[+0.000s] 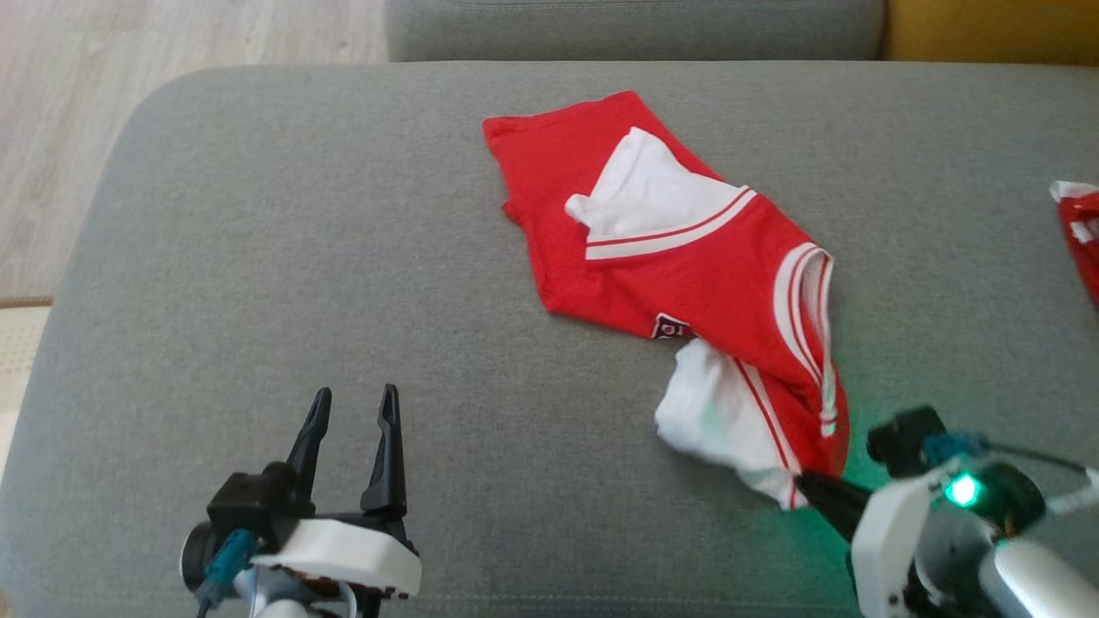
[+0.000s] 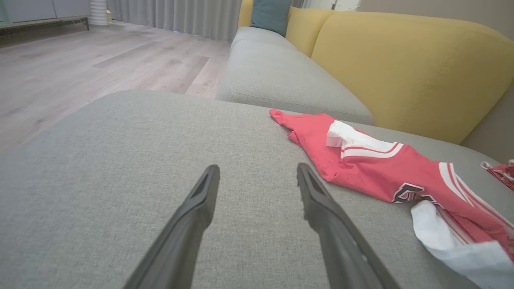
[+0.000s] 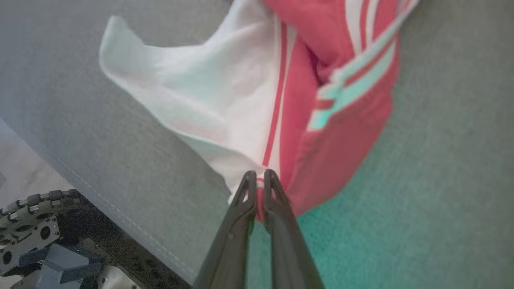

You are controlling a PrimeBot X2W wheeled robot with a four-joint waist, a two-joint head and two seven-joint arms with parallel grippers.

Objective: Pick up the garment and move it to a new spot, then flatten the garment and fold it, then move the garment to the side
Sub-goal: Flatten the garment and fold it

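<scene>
My right gripper (image 3: 260, 176) pinches the garment (image 1: 713, 283) at its crumpled near corner; my left gripper (image 1: 354, 410) hovers spread wide. Finishing the flattening, folding and moving aside are all left, I judge.

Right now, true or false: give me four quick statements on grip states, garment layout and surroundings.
1. The right gripper is shut on an edge of the garment. True.
2. The left gripper also holds it. False: it is open, apart from the cloth, over the grey cushion.
3. The garment lies neatly folded. False: it is rumpled, with white parts bunched.
4. A yellow backrest stands behind the grey cushion. True.
</scene>
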